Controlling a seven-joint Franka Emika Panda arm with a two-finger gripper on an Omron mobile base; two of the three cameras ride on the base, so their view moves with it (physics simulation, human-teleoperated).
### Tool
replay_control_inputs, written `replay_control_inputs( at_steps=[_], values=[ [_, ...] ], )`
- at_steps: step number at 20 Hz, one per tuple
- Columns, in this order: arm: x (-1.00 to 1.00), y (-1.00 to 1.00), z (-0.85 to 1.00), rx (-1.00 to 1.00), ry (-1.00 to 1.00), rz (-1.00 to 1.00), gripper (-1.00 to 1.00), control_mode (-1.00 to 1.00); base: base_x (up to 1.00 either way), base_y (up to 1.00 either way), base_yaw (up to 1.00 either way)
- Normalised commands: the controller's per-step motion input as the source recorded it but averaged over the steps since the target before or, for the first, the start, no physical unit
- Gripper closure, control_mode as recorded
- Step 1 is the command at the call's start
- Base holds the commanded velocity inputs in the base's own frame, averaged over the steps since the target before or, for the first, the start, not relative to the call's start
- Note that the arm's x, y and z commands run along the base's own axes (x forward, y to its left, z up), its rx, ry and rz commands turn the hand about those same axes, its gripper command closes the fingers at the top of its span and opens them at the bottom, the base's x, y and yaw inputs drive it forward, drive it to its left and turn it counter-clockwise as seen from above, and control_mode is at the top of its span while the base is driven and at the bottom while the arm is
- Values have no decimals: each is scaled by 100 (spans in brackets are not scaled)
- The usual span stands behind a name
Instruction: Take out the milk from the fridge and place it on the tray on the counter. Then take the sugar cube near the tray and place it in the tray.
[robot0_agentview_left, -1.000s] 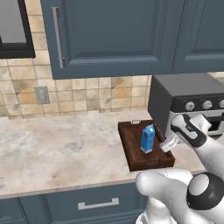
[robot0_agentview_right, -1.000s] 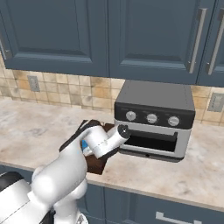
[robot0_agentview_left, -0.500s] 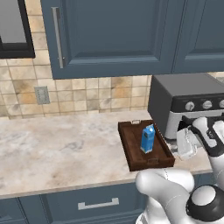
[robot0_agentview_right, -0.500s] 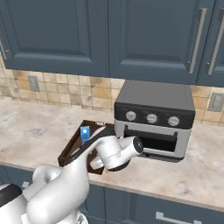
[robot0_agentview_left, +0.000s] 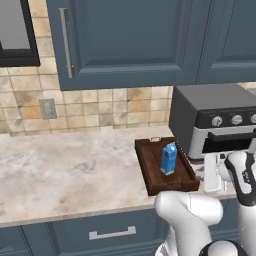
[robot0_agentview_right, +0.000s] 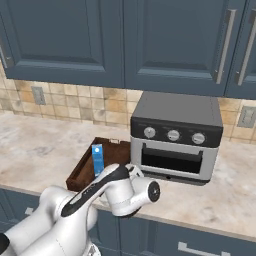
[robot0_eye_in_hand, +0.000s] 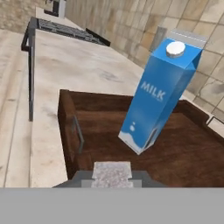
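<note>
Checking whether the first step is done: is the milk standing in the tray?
Yes: the milk stands upright inside the tray on the counter, apart from the gripper.

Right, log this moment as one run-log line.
milk: upright in tray | gripper: shut on sugar cube, at the tray's near rim | counter: toaster oven beside tray

One milk carton (robot0_agentview_left: 168, 159), one tray (robot0_agentview_left: 150, 170), one toaster oven (robot0_agentview_left: 212, 117), two wall outlets (robot0_agentview_left: 48, 108).

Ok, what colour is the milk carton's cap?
White, on the blue milk carton; clearest in the hand view.
</note>
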Motion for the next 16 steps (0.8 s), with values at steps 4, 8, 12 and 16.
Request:
replay_control_inputs(
  at_steps=[4, 8, 12, 16],
  values=[
    [4, 0, 15, 1, 0, 2, 100, -100, 0, 0, 0],
    [8, 0, 24, 0, 5, 3, 100, -100, 0, 0, 0],
    [16, 0, 12, 0, 6, 4, 100, -100, 0, 0, 0],
    [11, -1, 0, 0, 2, 6, 100, -100, 0, 0, 0]
  ],
)
